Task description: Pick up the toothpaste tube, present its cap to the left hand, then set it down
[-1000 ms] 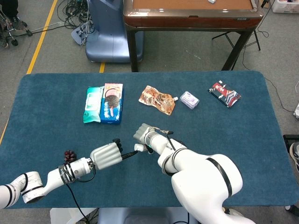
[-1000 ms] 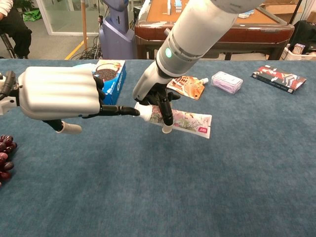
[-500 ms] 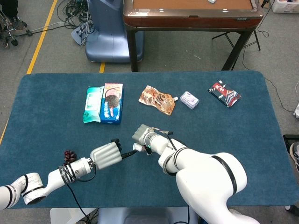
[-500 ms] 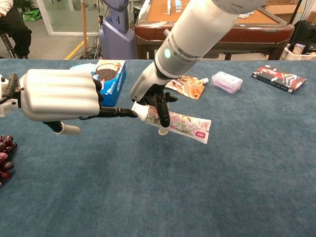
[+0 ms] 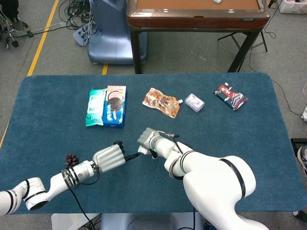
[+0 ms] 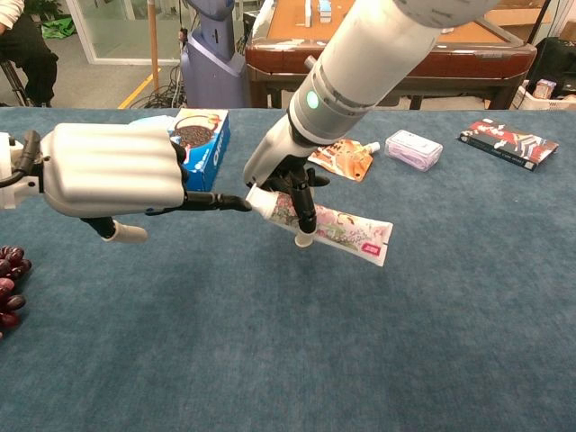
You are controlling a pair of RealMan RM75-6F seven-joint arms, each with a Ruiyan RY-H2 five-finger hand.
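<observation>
right hand (image 6: 281, 173) fingers grasp the toothpaste tube (image 6: 331, 223); left hand (image 6: 112, 171) fingertips touch its cap (image 6: 255, 200)

The table (image 6: 450, 360) wears a matt blue cloth with a fine, slightly rough weave. The left hand (image 6: 112, 171) has a smooth, satin silver shell with black fingers (image 6: 211, 203); the right hand (image 6: 283, 171) is the same silver plastic, its arm glossy white. The toothpaste tube (image 6: 337, 225) is shiny printed plastic with a white plastic cap (image 6: 256, 200). Far left, the cookie box (image 6: 200, 135) looks like glossy card; the snack pouch (image 6: 340, 157) is shiny foil or film, and the dark item (image 6: 508, 142) on the far right is a book or stiff box
</observation>
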